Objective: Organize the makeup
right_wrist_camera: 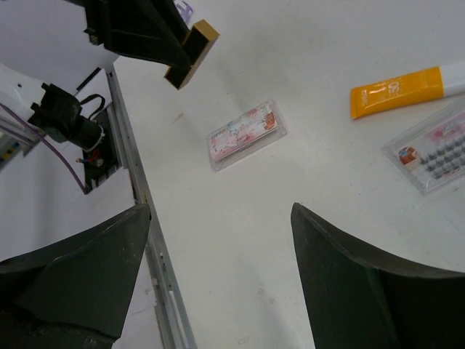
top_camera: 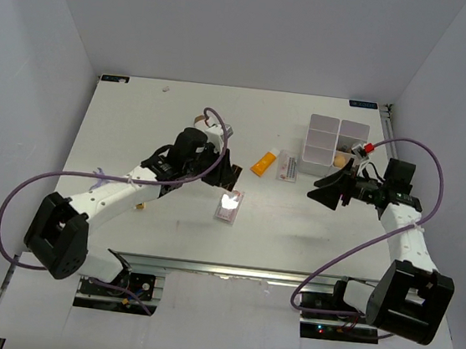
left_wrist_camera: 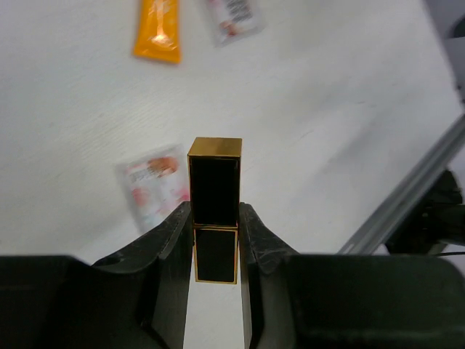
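Black gold-trimmed case (left_wrist_camera: 215, 182) clamped in left hand (left_wrist_camera: 215, 218), held above bench (top_camera: 139, 113). Pink palette (left_wrist_camera: 154, 185) lies just beneath. Orange tube (left_wrist_camera: 157, 29) and second palette (top_camera: 288, 167) lie beyond. Right hand (right_wrist_camera: 220, 211) wide open, empty, near white box (top_camera: 335, 140). One sponge (top_camera: 339, 160) boxed; most still unsorted.

Bright, even overhead light fills the white table (top_camera: 137, 130). Glare burns out the flat pink packet (top_camera: 229, 201) just ahead of the left gripper (top_camera: 229, 172). In the left wrist view, the packet and orange tube (left_wrist_camera: 158, 29) beyond the fingers (left_wrist_camera: 174, 240) blur, while the black case (left_wrist_camera: 215, 211) between them is sharp.
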{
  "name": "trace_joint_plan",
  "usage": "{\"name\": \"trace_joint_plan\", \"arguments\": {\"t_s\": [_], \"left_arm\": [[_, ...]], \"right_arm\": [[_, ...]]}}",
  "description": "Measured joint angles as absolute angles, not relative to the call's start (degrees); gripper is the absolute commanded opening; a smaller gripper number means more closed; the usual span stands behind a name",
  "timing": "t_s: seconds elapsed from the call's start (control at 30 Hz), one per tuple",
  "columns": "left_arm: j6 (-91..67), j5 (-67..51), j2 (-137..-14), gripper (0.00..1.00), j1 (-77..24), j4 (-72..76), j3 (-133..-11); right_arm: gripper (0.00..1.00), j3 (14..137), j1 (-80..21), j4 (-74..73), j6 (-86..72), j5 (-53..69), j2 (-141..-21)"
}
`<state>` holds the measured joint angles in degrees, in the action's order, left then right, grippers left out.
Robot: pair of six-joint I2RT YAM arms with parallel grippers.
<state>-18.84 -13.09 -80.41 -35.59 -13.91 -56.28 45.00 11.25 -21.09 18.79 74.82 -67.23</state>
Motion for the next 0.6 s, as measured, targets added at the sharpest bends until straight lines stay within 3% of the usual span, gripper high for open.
{"name": "trace_joint_plan", "arguments": {"t_s": [0.23, 0.6], "left_arm": [[-23.87, -20.44, -84.37, 0.13, -41.44, 1.91, -54.68], [-23.52, -20.38, -98.62, 0.13, -48.4, 5.03, -65.63]], "right_arm": [[0.87, 43.7, 8.58, -12.56, -0.79, 67.41, -73.84], [0.84, 42.01, 6.18, -6.28, -14.94, 61.26, -74.69]]}}
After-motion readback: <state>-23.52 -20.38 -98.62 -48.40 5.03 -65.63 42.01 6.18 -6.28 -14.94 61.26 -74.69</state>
